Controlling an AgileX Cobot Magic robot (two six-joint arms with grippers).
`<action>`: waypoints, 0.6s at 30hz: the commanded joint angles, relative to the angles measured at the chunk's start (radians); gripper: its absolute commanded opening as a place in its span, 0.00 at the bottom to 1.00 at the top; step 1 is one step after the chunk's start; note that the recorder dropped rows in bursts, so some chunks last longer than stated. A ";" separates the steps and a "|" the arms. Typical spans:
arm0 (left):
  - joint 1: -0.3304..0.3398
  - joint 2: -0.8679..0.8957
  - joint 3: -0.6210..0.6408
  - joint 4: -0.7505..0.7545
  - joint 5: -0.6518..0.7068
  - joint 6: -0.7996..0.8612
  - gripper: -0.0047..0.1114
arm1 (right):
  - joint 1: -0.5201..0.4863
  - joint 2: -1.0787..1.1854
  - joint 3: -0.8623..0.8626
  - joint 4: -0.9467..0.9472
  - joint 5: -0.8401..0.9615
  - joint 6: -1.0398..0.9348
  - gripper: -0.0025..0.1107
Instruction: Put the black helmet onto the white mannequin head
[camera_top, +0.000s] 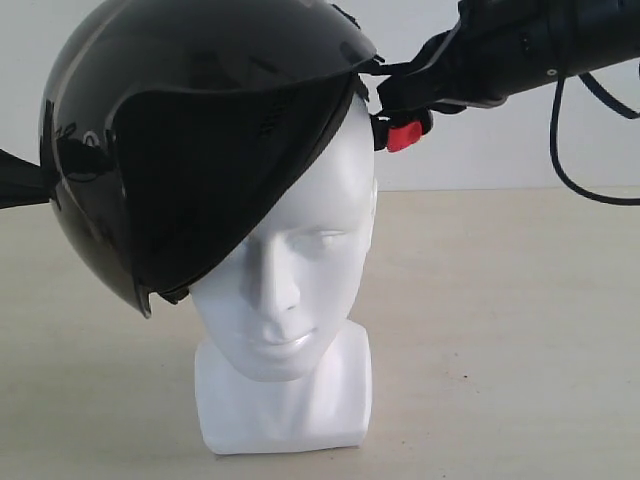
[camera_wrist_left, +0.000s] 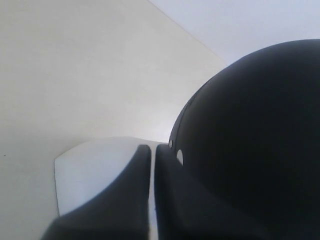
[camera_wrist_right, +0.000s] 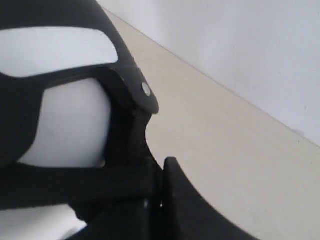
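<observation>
The black helmet (camera_top: 200, 130) sits tilted on top of the white mannequin head (camera_top: 290, 270), its tinted visor (camera_top: 200, 190) low on the left and its right side raised off the head. The red buckle (camera_top: 403, 136) hangs beside the raised rim. My right gripper (camera_top: 392, 92) is shut on the chin strap (camera_wrist_right: 75, 182); in the right wrist view its fingers (camera_wrist_right: 162, 170) pinch that strap under the helmet (camera_wrist_right: 60, 15), with the white head (camera_wrist_right: 75, 125) behind. My left gripper (camera_top: 25, 182) touches the helmet's left side; its fingers (camera_wrist_left: 152, 150) are shut beside the shell (camera_wrist_left: 250, 135), with nothing seen between them.
The mannequin's squarish base (camera_top: 285, 400) stands on a pale beige table (camera_top: 500, 350) in front of a white wall (camera_top: 480, 150). A black cable (camera_top: 570, 170) loops down from the right arm. The white base (camera_wrist_left: 90, 170) shows under the left fingers.
</observation>
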 joint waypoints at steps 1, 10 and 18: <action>-0.003 -0.010 0.002 -0.025 0.011 0.009 0.08 | -0.005 -0.004 0.000 -0.171 -0.001 0.184 0.02; -0.003 -0.010 0.002 -0.145 0.041 0.049 0.08 | -0.005 -0.004 0.000 -0.258 0.082 0.264 0.02; -0.049 -0.010 0.002 -0.241 0.054 0.054 0.08 | -0.005 -0.004 0.000 -0.296 0.187 0.312 0.02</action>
